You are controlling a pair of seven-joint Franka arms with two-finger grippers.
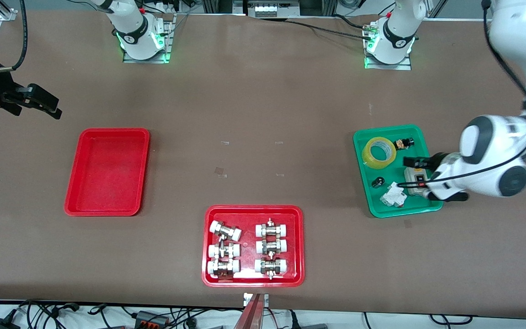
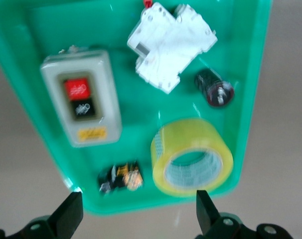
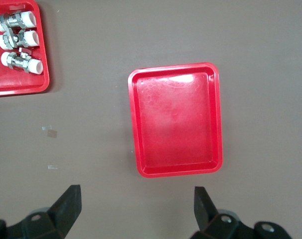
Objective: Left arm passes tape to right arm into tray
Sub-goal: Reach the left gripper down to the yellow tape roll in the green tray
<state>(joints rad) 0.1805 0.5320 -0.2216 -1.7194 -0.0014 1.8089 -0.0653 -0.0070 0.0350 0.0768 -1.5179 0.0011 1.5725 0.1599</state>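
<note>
- Tape (image 1: 379,152) first: we see the yellow roll lying flat in the green tray (image 1: 368,196), at the corner farthest from the front camera, hole facing up, so the rim is there to be pinched from above.
- Left gripper (image 1: 414,161) hangs over that same tray, just beside the roll, fingers spread wide and holding nothing; in its wrist view the roll (image 2: 192,157) sits just off one fingertip (image 2: 205,211), so we judge a small shift would straddle the wall.
- Around the roll we have a grey switch box (image 2: 82,103), a white breaker (image 2: 169,46), a small black cylinder (image 2: 214,88) and a little black-and-copper part (image 2: 120,177), all close by, so a descent has little room to spare.
- Right gripper (image 1: 39,101) waits over bare table at its own end, jaws open and empty, with the plain red tray (image 1: 76,183) below it in its wrist view.
- Second red tray (image 1: 208,246) of pipe fittings (image 1: 247,248) lies nearest the front camera.
- Brown table (image 1: 263,100) is matte and flat, with bits of clear tape stuck mid-table; cables trail along the edges.
</note>
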